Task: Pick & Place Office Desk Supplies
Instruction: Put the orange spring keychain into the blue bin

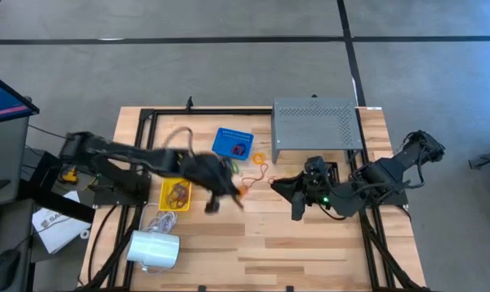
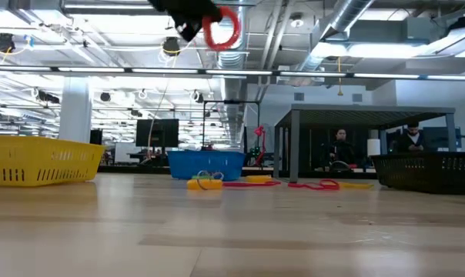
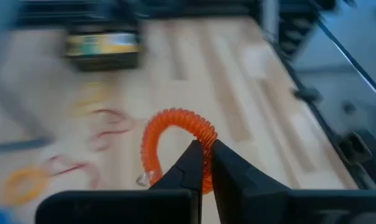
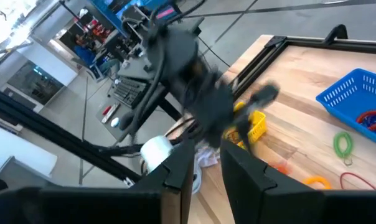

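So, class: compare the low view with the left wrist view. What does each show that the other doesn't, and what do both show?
Only the low view shows the yellow basket, the blue basket, the grey shelf and people seated in the room beyond. Only the left wrist view shows a yellow-green crayon box lying in a black basket. Both show the left gripper shut on the orange coiled band, held above the table, with loose bands lying below.
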